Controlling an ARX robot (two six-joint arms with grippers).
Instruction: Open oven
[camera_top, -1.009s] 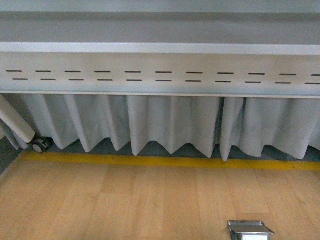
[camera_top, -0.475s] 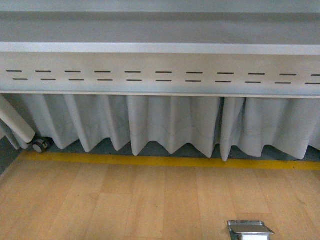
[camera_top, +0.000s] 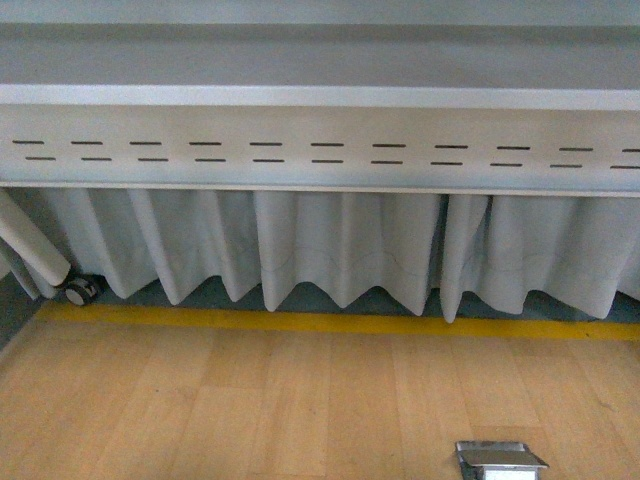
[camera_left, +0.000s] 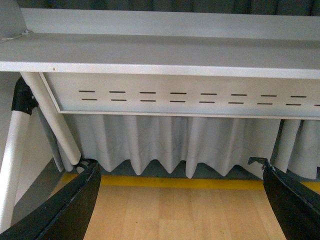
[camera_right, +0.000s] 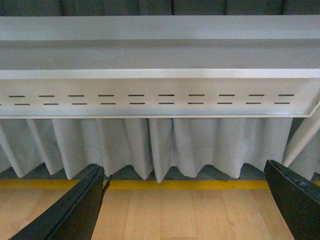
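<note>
Nothing moved | left hand (camera_left: 179, 170) released | right hand (camera_right: 184, 167) released | fingers (camera_left: 70, 210) partly cropped

So the left black two-finger tool (camera_left: 179, 172) is spread wide, gripping nothing; right black two-finger tool (camera_right: 183, 170) same deal, both pointing roughly 12 o'clock.

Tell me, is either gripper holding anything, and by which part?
Nothing is held. The left gripper and right gripper are both open, with only pale wooden floor and grey pleated curtain showing between their black fingers.
</note>
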